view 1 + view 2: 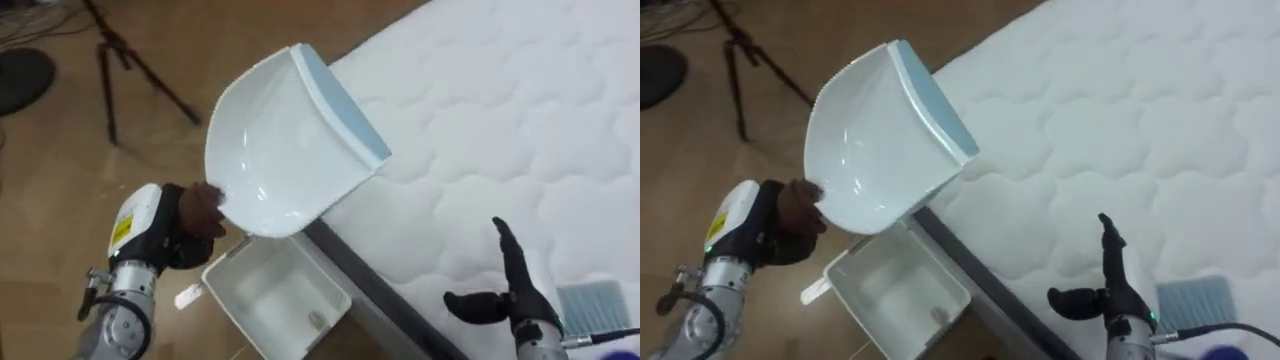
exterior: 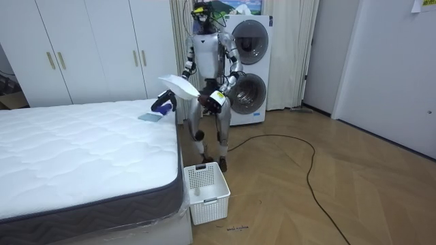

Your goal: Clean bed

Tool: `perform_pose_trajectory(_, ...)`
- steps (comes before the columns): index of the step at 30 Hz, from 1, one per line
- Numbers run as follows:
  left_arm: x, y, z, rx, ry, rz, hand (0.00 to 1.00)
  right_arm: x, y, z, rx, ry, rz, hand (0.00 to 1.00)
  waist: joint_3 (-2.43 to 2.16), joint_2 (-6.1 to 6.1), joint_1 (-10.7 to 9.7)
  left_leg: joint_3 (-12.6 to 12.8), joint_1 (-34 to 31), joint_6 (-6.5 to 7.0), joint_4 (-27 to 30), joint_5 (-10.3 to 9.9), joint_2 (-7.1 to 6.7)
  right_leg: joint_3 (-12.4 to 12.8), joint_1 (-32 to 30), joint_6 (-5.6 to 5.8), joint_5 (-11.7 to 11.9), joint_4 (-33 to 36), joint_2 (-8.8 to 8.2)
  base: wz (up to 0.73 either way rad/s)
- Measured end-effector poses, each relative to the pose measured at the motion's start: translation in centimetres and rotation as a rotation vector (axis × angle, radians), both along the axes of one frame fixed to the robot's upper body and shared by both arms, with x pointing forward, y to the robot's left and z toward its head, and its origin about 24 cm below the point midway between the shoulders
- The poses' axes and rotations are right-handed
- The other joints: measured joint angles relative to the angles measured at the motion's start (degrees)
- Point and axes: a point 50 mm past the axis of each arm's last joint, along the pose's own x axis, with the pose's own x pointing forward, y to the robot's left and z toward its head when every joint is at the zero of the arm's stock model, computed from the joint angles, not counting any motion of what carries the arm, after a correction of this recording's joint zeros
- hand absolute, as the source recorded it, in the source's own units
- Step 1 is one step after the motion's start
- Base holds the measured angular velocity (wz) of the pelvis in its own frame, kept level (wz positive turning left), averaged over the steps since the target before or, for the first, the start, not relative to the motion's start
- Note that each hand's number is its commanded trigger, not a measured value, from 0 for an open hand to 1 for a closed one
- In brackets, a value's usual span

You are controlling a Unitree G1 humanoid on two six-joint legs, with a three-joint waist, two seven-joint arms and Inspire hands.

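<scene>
My left hand (image 1: 185, 225) is shut on the handle of a white dustpan (image 1: 285, 140) with a pale blue front lip. It holds the pan tilted in the air over the bed's corner and above a white plastic basket (image 1: 250, 300) on the floor. A small pale object (image 1: 316, 320) lies in the basket. My right hand (image 1: 515, 290) hovers open over the white quilted mattress (image 1: 480, 120), fingers straight and thumb out. A blue-grey ribbed item (image 1: 592, 305) lies on the mattress just right of that hand. In the room view I stand at the bed's corner with the dustpan (image 2: 180, 85) raised.
A dark tripod (image 1: 110, 60) and a round black base (image 1: 20, 75) stand on the wood floor to my left. Stacked washing machines (image 2: 245, 68) and white wardrobes (image 2: 88, 47) line the wall behind me. The basket (image 2: 206, 192) sits by the bed's foot.
</scene>
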Motion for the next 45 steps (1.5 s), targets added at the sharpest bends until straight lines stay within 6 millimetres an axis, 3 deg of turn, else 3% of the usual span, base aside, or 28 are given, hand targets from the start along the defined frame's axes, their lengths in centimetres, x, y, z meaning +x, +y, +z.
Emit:
perform_pose_trajectory(1, -0.2, -0.3, -0.2, -0.017, 0.005, 0.003, 1.0, -0.3, -0.1, -0.1, 0.001, 0.009, -0.005, 0.0, -0.11, -0.21, 0.1, 2.5, 0.8, -0.11, -0.6, 0.2, 0.0, -0.2, 1.3, 0.83, -1.4, 2.0, -1.08, -0.78)
perform_pose_trajectory(3, -0.4, -1.1, -0.5, -0.072, 0.008, 0.017, 1.0, -0.9, -0.2, -0.5, 0.011, 0.027, -0.02, 0.0, -0.12, -0.85, 3.0, 10.7, 2.4, -0.46, -1.5, 0.5, -0.02, 0.2, 7.3, 3.11, -3.4, 1.6, -4.94, -1.2)
perform_pose_trajectory(5, -0.7, -0.9, -0.7, -0.099, 0.017, 0.042, 1.0, -0.7, 0.4, -0.6, 0.032, 0.017, -0.01, 0.0, 0.14, -1.56, 4.1, 12.5, 2.0, -0.54, 0.0, 0.5, 0.11, 0.1, 10.4, 5.04, -4.3, -5.6, -6.03, -1.35)
perform_pose_trajectory(7, -1.4, -0.7, -1.2, -0.122, 0.04, 0.063, 1.0, -0.4, 1.1, -0.7, 0.04, 0.017, 0.019, 0.0, 0.24, -1.69, 4.3, 6.7, 1.2, -0.92, 0.3, 0.8, 0.05, 0.5, 10.8, 5.03, -4.4, -10.1, -4.73, -1.4)
perform_pose_trajectory(8, -1.6, -0.7, -1.5, -0.128, 0.054, 0.065, 1.0, -0.4, 1.3, -0.7, 0.039, 0.011, 0.034, 0.0, 0.2, -1.77, 4.0, 2.1, 0.5, -1.1, 0.6, 0.9, -0.07, 1.4, 11.1, 4.97, -4.3, -12.1, -3.83, -1.09)
perform_pose_trajectory(9, -1.6, -0.7, -1.5, -0.128, 0.059, 0.065, 1.0, -0.3, 1.4, -0.7, 0.037, 0.01, 0.039, 0.0, 0.22, -1.78, 3.9, 0.5, 0.1, -1.16, 1.0, 0.9, 0.02, 1.7, 11.4, 4.89, -4.1, -13.1, -3.39, -1.04)
perform_pose_trajectory(10, -1.7, -0.7, -1.6, -0.137, 0.064, 0.066, 1.0, -0.3, 1.5, -0.7, 0.03, 0.01, 0.047, 0.0, 0.16, -1.62, 2.3, -1.6, -0.9, -1.29, 2.0, 1.0, 0.51, 1.5, 11.7, 4.38, -3.4, -15.1, -2.56, -0.59)
perform_pose_trajectory(12, -1.7, -1.2, -1.8, -0.166, 0.072, 0.044, 1.0, -0.6, 1.4, -0.8, 0.027, 0.02, 0.043, 0.0, 0.09, -1.45, -1.4, -1.9, -1.2, -1.84, 2.5, 1.3, 1.74, 1.5, 12.3, 3.7, -1.7, -17.6, -1.03, -0.29)
perform_pose_trajectory(14, -1.8, -1.7, -1.9, -0.17, 0.081, 0.017, 1.0, -1.0, 1.1, -0.9, 0.033, 0.028, 0.025, 0.0, 0.09, -1.32, -2.7, -1.3, -0.8, -2.12, 2.4, 1.4, 2.32, 1.8, 12.6, 3.32, -1.0, -18.8, -0.28, -0.2)
perform_pose_trajectory(20, -2.5, -2.3, -2.6, -0.18, 0.141, -0.035, 1.0, -1.9, 0.7, -1.1, 0.061, 0.044, 0.008, 0.0, 0.17, 0.05, -3.2, -1.0, 1.5, -3.11, 1.8, 2.0, 3.22, 5.0, 12.6, 2.43, -0.2, -19.2, 1.33, -0.34)
perform_pose_trajectory(21, -2.6, -2.2, -2.6, -0.181, 0.146, -0.036, 1.0, -2.0, 0.6, -1.1, 0.066, 0.046, 0.004, 0.0, 0.13, 0.44, -2.4, -1.7, 2.1, -3.17, 1.6, 2.0, 3.12, 6.3, 12.3, 2.2, -0.2, -19.1, 1.55, -0.46)
perform_pose_trajectory(22, -2.7, -2.2, -2.7, -0.182, 0.151, -0.036, 1.0, -2.0, 0.5, -1.1, 0.068, 0.048, 0.002, 0.0, 0.09, 0.49, -2.1, -2.6, 2.4, -3.21, 1.6, 2.1, 2.98, 7.5, 12.1, 2.14, -0.3, -18.8, 1.82, -0.9)
perform_pose_trajectory(23, -3.4, -1.8, -3.1, -0.183, 0.168, -0.018, 1.0, -1.8, 0.4, -1.1, 0.071, 0.052, 0.014, 0.0, 0.01, 0.61, -0.9, -6.0, 3.3, -3.21, 1.6, 2.1, 2.45, 10.5, 11.3, 1.9, -0.3, -17.9, 2.59, -1.26)
perform_pose_trajectory(24, -4.3, -1.4, -3.5, -0.184, 0.196, 0.001, 1.0, -1.8, 0.5, -1.1, 0.072, 0.058, 0.029, 0.0, -0.05, 0.69, -0.1, -12.6, 4.1, -3.2, 1.6, 2.1, 1.58, 13.3, 11.3, 1.56, -0.1, -17.8, 3.5, -1.32)
perform_pose_trajectory(25, -4.8, -1.2, -3.8, -0.185, 0.212, 0.011, 0.88, -1.7, 0.5, -1.1, 0.072, 0.063, 0.037, 0.0, -0.1, 0.67, 0.1, -16.2, 4.6, -3.2, 1.5, 2.1, 1.19, 14.4, 11.3, 1.37, 0.0, -17.8, 3.95, -1.25)
perform_pose_trajectory(26, -5.8, -0.9, -4.3, -0.19, 0.242, 0.026, 0.54, -1.7, 0.6, -1.1, 0.08, 0.072, 0.051, 0.0, -0.39, 0.99, 0.2, -21.6, 5.6, -3.22, 1.1, 2.1, 0.72, 16.6, 11.4, 1.12, 0.4, -17.8, 5.29, -1.13)
perform_pose_trajectory(27, -6.4, -0.7, -4.6, -0.193, 0.265, 0.032, 0.0, -1.8, 0.6, -1.2, 0.088, 0.081, 0.062, 0.0, -0.43, 0.97, 0.5, -23.6, 6.5, -3.22, 0.7, 2.1, 0.5, 18.9, 11.3, 0.95, 0.7, -17.7, 6.22, -1.08)
perform_pose_trajectory(30, -7.5, -0.3, -5.3, -0.197, 0.313, 0.044, 0.0, -2.2, 0.6, -1.6, 0.1, 0.119, 0.071, 0.0, -0.56, 0.36, 0.6, -23.6, 8.1, -3.24, -1.7, 2.1, 0.54, 22.3, 10.4, 0.7, 0.9, -16.2, 7.69, -0.75)
perform_pose_trajectory(35, -8.3, 0.1, -6.2, -0.194, 0.372, 0.056, 0.0, -2.8, 0.4, -2.0, 0.1, 0.154, 0.064, 0.0, -0.62, -0.69, -0.2, -23.2, 9.6, -3.27, -2.8, 2.1, 0.56, 23.8, 10.7, 0.85, 1.2, -16.4, 8.34, -0.19)
perform_pose_trajectory(38, -8.9, 0.6, -6.7, -0.188, 0.404, 0.079, 0.0, -3.2, 0.3, -2.3, 0.094, 0.18, 0.061, 0.0, -0.58, -0.63, -0.1, -23.2, 10.4, -3.28, -3.0, 2.0, 0.57, 24.1, 11.6, 0.97, 1.7, -17.3, 8.53, -0.14)
perform_pose_trajectory(41, -9.6, 1.6, -7.6, -0.177, 0.455, 0.126, 0.0, -4.2, 0.1, -3.2, 0.092, 0.237, 0.029, 0.0, -0.52, -0.48, -0.3, -24.8, 11.1, -3.28, -4.4, 2.0, 0.58, 23.6, 12.4, 1.19, 2.0, -18.2, 8.6, 0.06)
perform_pose_trajectory(45, -12.1, 2.8, -9.2, -0.176, 0.564, 0.207, 0.0, -6.0, -0.8, -4.4, 0.087, 0.339, -0.047, 0.0, -0.47, -0.42, 0.3, -24.6, 10.9, -3.28, -4.9, 2.0, 0.51, 23.5, 12.5, 1.59, 2.5, -19.2, 8.5, 0.05)
